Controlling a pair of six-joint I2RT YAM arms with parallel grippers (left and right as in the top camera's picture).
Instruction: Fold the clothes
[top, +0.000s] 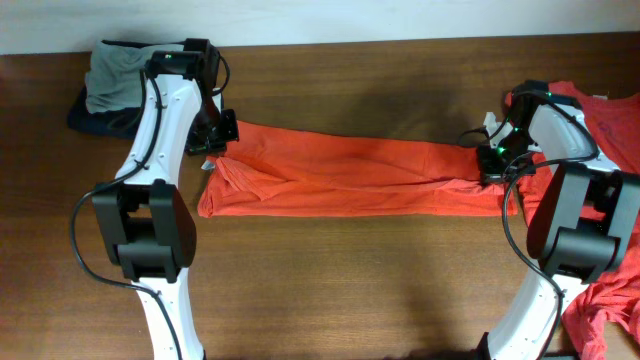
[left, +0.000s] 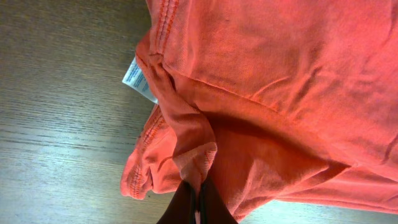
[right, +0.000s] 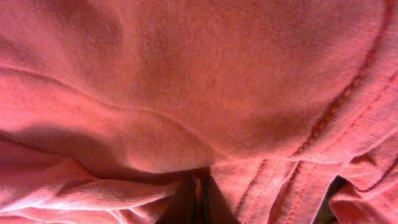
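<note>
Pincer of the left arm (top: 212, 138), jaws pressed together and pinching a narrow fold of the orange-red T-shirt (top: 350, 172) at its left end. In the left wrist view the hemmed edge of the cloth runs straight into the closed fingertips, and a white care label (left: 138, 79) hangs from the seam just beside the gathered fold. Pincer of the right arm (top: 493, 162), likewise pressed together, pinching the opposite end of the same garment. The right wrist view is filled with red knit, with a stitched seam curving past to the right of the fingertips. The shirt is stretched between the two pincers as a long, narrow band lying across the middle of the brown wooden table (top: 350, 290). Its long axis runs left to right, with lengthwise creases, and its left end is broader than its right. Further orange-red clothes (top: 612, 120) lie heaped at the right edge of the table, behind and beside the right arm. Grey and dark garments (top: 112, 85) are bundled at the far left corner, just beyond the left arm and apart from the stretched shirt.
</note>
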